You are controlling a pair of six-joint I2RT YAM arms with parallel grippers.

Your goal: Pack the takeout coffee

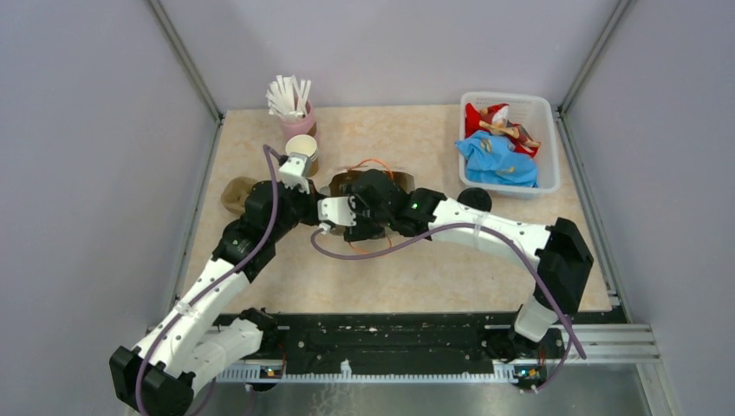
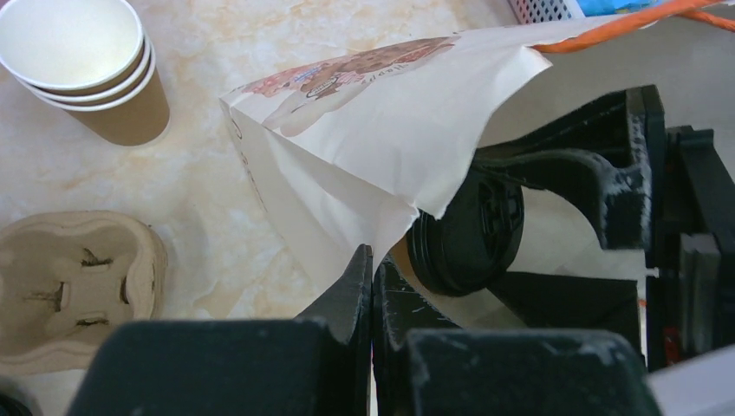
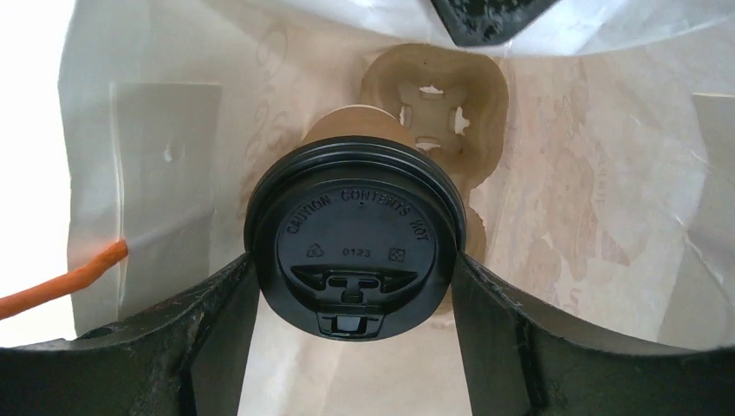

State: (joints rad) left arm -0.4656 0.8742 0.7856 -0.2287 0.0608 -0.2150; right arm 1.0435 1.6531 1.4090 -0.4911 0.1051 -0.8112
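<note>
On a beige marbled tabletop (image 1: pixel 390 130), between grey walls. Clamped between the right gripper's (image 3: pixel 354 270) fingers at its black lid: a takeout coffee cup (image 3: pixel 355 234), inside the white paper bag (image 3: pixel 598 191), above a cardboard cup carrier (image 3: pixel 433 95). Pressed together on the bag's rim: the left gripper's (image 2: pixel 373 260) fingers.

Pink straw cup (image 1: pixel 299 126), cup stack (image 2: pixel 82 61), white basket (image 1: pixel 508 96).

The coffee cup (image 3: pixel 355 121) is matt brown paper under a smooth, slightly glossy black plastic lid (image 3: pixel 351 234) with raised lettering. The paper bag (image 3: pixel 572 173) is matt and creased, the carrier (image 3: pixel 433 104) inside it rough moulded pulp; the right hand (image 3: pixel 353 260) has matt black, pale-scuffed fingers (image 3: pixel 199 334).
</note>
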